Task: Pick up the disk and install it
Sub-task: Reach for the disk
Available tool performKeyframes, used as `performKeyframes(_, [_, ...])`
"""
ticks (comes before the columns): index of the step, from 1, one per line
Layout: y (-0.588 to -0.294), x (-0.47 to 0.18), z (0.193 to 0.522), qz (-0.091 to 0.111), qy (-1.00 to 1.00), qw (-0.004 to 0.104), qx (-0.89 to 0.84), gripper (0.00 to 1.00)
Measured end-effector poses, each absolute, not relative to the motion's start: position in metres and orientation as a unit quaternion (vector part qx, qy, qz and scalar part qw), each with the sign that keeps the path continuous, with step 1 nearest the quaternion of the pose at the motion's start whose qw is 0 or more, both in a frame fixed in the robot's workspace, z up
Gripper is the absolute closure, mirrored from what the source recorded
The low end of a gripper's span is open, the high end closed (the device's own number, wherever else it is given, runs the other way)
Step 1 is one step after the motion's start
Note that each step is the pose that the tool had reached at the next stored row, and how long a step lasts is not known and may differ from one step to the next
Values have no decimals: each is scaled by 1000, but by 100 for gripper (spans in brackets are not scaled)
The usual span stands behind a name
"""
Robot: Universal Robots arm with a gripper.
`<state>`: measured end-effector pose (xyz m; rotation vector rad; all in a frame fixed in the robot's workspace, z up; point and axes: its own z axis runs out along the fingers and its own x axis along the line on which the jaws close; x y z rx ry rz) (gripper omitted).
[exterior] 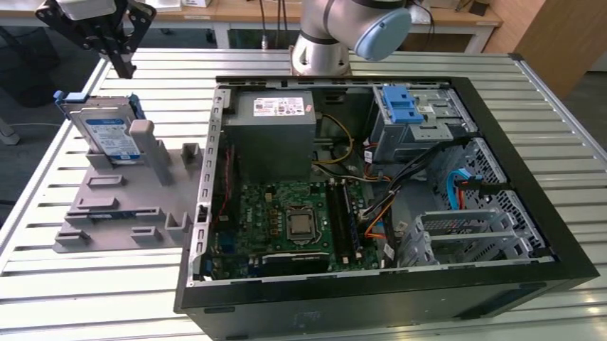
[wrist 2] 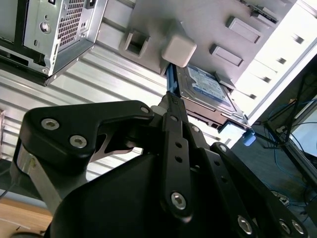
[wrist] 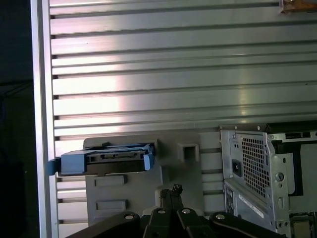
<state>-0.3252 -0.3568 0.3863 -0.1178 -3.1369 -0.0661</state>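
The disk (exterior: 106,135) is a silver hard drive with a white-and-blue label and a blue frame. It stands on edge in a grey holder (exterior: 124,206) on the exterior view's left. My gripper (exterior: 124,67) hangs above the disk and a little behind it, not touching it. Its black fingers are shut together with nothing between them. In the first wrist view the disk (wrist: 106,158) is edge-on in the holder (wrist: 124,193), past my gripper (wrist: 172,191). In the second wrist view the disk (wrist 2: 205,87) lies just beyond my gripper (wrist 2: 172,99).
An open computer case (exterior: 379,305) lies on the slatted metal table (exterior: 114,298), right of the holder. Inside it are a grey power supply (exterior: 275,135), a motherboard (exterior: 289,224) and a drive cage with a blue latch (exterior: 403,106). The arm's base (exterior: 323,50) stands behind the case.
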Motion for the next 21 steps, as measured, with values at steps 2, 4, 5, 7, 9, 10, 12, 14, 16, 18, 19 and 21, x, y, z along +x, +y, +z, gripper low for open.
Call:
performKeyframes(2, [-357, -327, 386, -21, -999, 1, -38, 89])
performKeyframes(4, [-357, -329, 386, -21, -999, 1, -38, 89])
performKeyframes(5, [-357, -330, 386, -21, -999, 1, -38, 89])
performKeyframes(7, [-357, -332, 386, -21, -999, 1, -38, 89])
performKeyframes(9, [-356, -336, 386, -21, -999, 1, -38, 89])
performKeyframes(10, [-356, -337, 386, -21, -999, 1, -38, 89])
performKeyframes(12, [-356, -340, 386, -21, -999, 1, -38, 89])
performKeyframes(14, [-356, -342, 386, -21, -999, 1, -38, 89])
performKeyframes(16, [-356, -344, 386, -21, -999, 1, -38, 89])
performKeyframes(18, [-356, -346, 385, -21, -999, 1, -38, 89])
performKeyframes(19, [-356, -347, 385, -21, -999, 1, -38, 89])
performKeyframes(21, [-356, -348, 385, -21, -999, 1, -38, 89])
